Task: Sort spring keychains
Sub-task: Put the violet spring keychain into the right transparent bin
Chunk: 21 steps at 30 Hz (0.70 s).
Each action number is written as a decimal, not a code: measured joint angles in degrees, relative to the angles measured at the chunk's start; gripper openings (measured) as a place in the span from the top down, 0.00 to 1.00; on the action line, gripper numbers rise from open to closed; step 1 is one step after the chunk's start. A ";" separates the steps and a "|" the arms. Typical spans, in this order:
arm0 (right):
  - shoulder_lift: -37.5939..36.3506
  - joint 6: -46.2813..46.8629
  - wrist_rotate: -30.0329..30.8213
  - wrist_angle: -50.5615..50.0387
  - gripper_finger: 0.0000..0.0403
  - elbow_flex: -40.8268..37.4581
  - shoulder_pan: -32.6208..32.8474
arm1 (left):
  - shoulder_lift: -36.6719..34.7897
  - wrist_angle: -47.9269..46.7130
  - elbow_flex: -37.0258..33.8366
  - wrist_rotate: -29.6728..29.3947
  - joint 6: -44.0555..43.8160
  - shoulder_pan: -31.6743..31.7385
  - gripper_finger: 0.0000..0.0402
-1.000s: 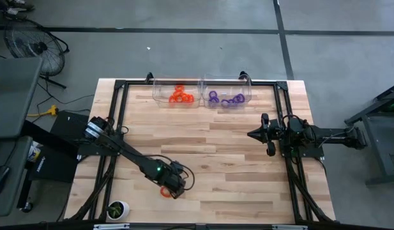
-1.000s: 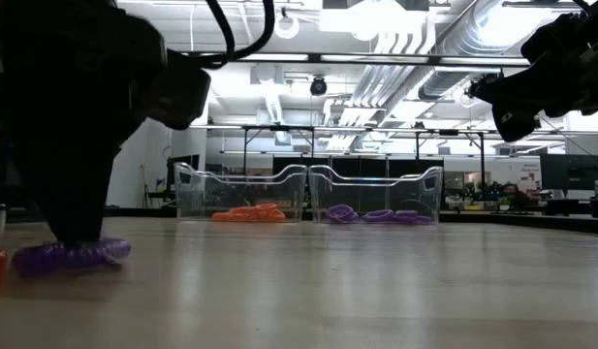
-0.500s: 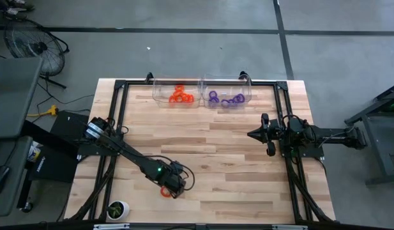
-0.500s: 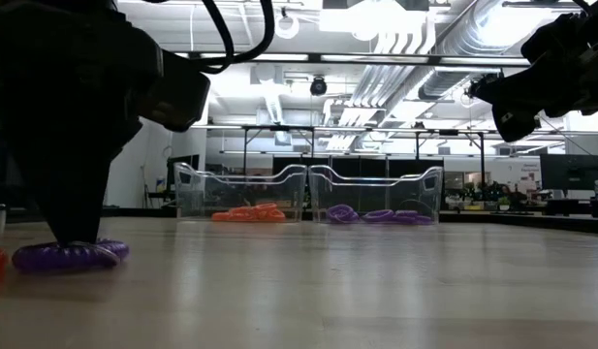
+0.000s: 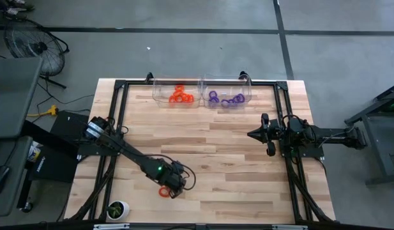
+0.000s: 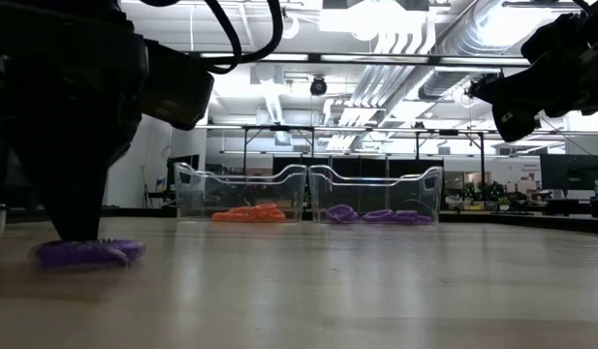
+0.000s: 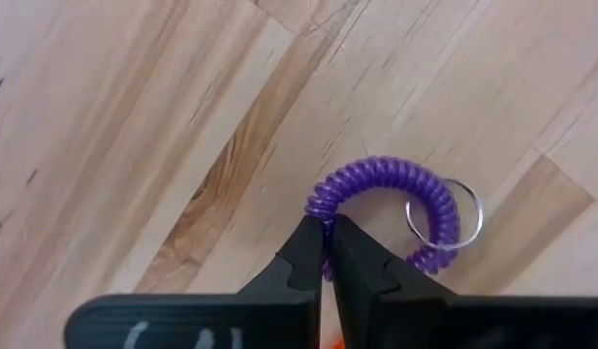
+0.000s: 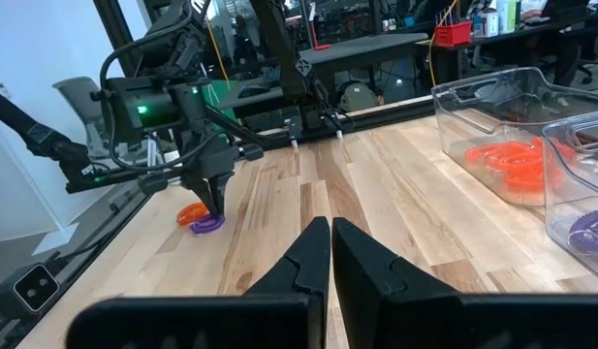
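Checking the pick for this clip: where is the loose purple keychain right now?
The purple keychain lies on the table's near left part, pinched at its coil by the left gripper, with an orange keychain beside it.

I count two clear bins (image 5: 202, 91), two arms, and two loose spring keychains on the table: one purple (image 7: 395, 208), one orange (image 5: 163, 191). Binned coils overlap, uncountable.

A purple spring keychain (image 7: 395, 199) and an orange one (image 5: 164, 191) lie on pale striped wood table (image 5: 235, 160); clear bins (image 5: 177, 86) hold orange and purple coils separately.
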 joint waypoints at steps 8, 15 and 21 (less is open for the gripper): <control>0.00 0.00 0.00 0.00 0.97 0.00 0.00 | -4.03 -1.02 -0.48 -2.22 4.47 1.25 1.00; 0.00 0.00 0.02 0.00 0.97 0.02 0.00 | -8.95 -1.60 -0.26 -4.97 9.83 1.76 1.00; 0.00 0.00 0.02 0.00 0.97 0.02 0.00 | -12.84 -2.07 -0.17 -6.90 16.36 4.25 1.00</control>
